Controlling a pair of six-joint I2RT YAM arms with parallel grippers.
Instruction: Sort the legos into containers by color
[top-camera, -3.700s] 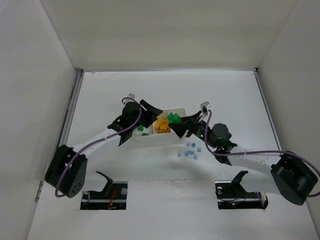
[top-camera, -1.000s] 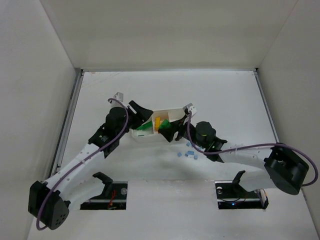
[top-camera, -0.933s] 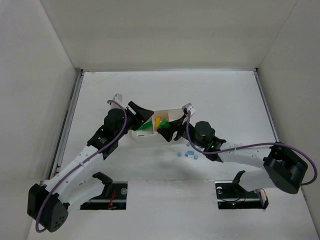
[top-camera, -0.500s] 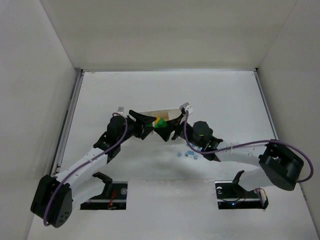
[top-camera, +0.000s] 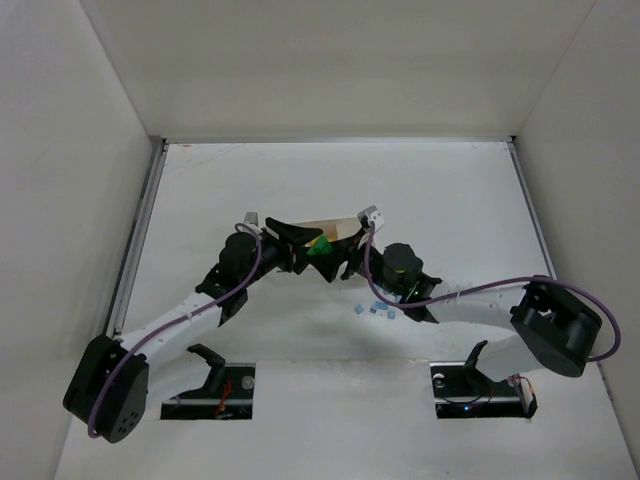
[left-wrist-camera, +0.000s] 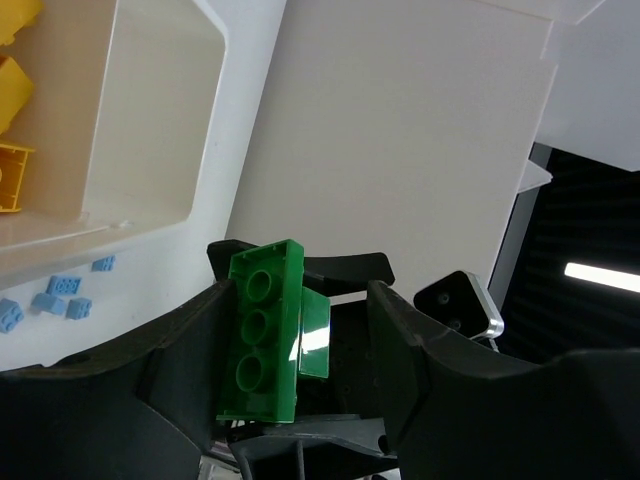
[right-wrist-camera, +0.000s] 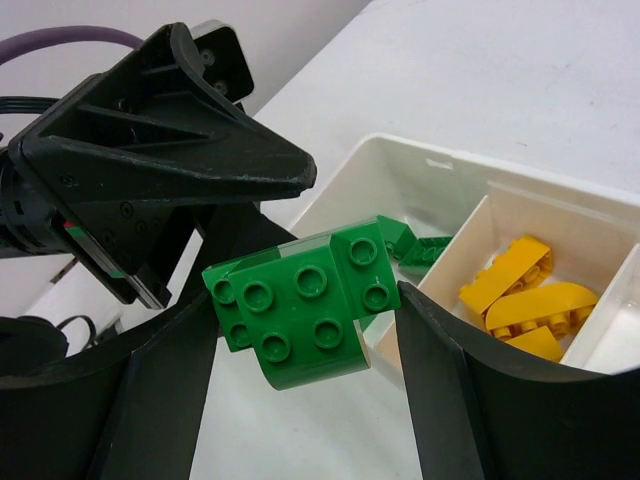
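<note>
Only the right gripper grasps a green lego: the left gripper (left-wrist-camera: 300, 350) is open around the same piece, holding nothing yet; next the left gripper closes on it

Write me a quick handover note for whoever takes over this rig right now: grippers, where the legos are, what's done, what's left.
Left gripper: part open and empty, its fingers around the brick the right gripper holds.
Right gripper: shut on a wide green brick.
Both arms meet above the white tray, the right gripper carrying its brick in the air.
Tray: some green pieces in the end compartment, yellow bricks in the middle one. The far end compartment looks empty in the left wrist view.
Light-blue bricks lie loose on the table beside the tray.
Left to do: drop the held green brick with the green, then move the blue ones into the empty compartment.
</note>
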